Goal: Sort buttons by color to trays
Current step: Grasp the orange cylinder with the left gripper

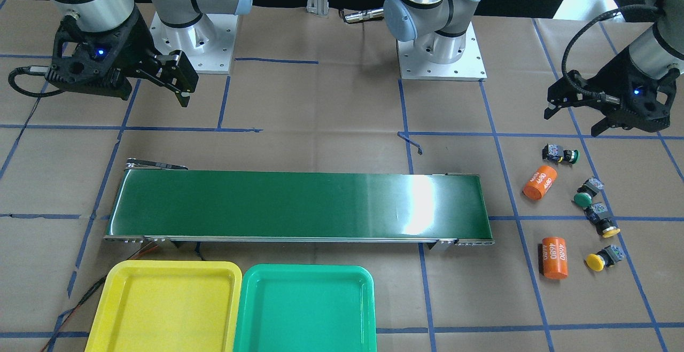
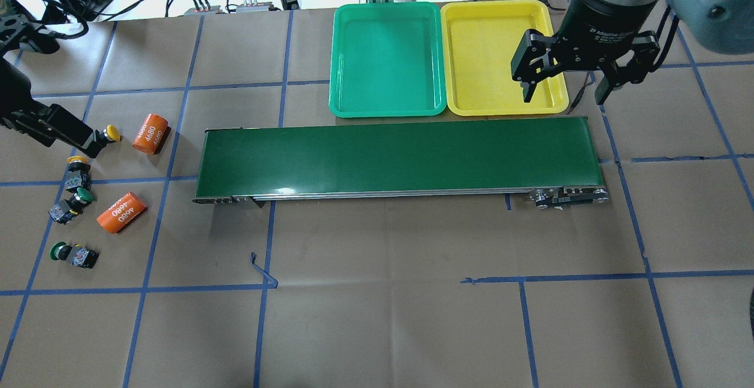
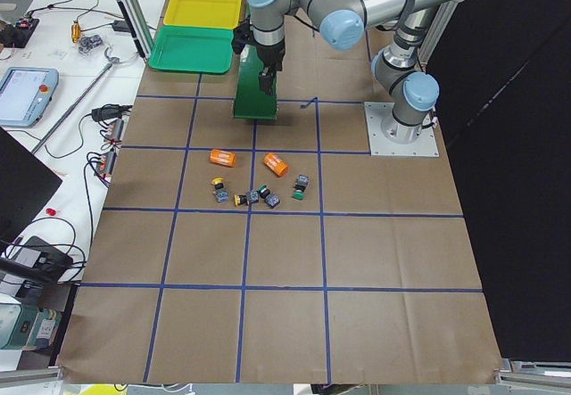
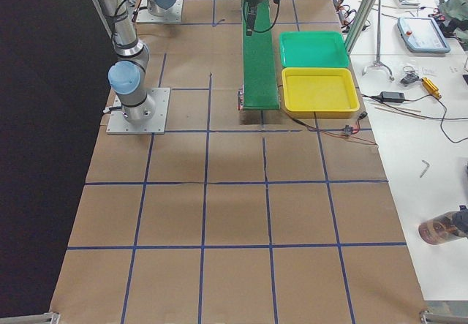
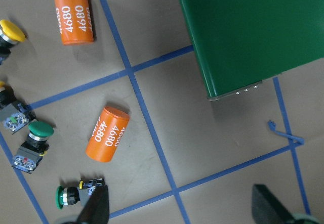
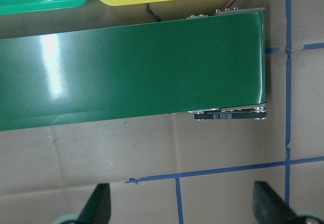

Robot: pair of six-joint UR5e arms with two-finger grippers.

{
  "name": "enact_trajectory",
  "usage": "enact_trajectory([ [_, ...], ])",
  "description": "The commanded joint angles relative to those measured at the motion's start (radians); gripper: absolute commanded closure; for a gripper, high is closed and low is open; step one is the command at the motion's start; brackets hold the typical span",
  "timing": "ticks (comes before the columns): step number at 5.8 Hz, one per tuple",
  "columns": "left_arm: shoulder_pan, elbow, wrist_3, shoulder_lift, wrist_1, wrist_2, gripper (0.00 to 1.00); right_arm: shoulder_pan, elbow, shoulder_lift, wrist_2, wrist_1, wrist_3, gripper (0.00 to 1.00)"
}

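Table (image 2: 383, 317): brown paper, blue tape grid. The dark-green conveyor belt (image 2: 400, 155) runs lengthwise across the middle. The green tray (image 2: 386, 58) and yellow tray (image 2: 489, 52) sit edge to edge, just beyond the belt on the side away from the robot.

Loose cluster at the robot's left end:
- yellow button (image 2: 112, 134)
- second yellow button (image 2: 77, 167)
- green button (image 2: 75, 202)
- second green button (image 2: 70, 253)
- orange "4680" cylinder (image 2: 149, 134)
- second orange cylinder (image 2: 121, 212)

The cylinders lie between the buttons and the belt.

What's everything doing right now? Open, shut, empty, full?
Left gripper: open, holding nothing.
Right gripper: open, holding nothing.
Yellow tray: empty.
Green tray: empty.
Conveyor belt: nothing on it.
Yellow buttons: two, on the table, not sorted yet.
Green buttons: two, on the table, not sorted yet.
Orange cylinders: two, lying on their sides.
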Motion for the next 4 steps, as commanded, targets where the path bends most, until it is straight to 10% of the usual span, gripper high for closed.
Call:
enact_trajectory([
  [1, 0.033, -0.088, 0.194, -0.044, 0.150, 0.003, 0.02, 0.000, 0.000, 0.000, 0.000, 0.000, 0.000, 0.00],
  [4, 0.116, -0.201, 0.337, -0.156, 0.371, 0.015, 0.02, 0.000, 0.000, 0.000, 0.000, 0.000, 0.002, 0.00],
])
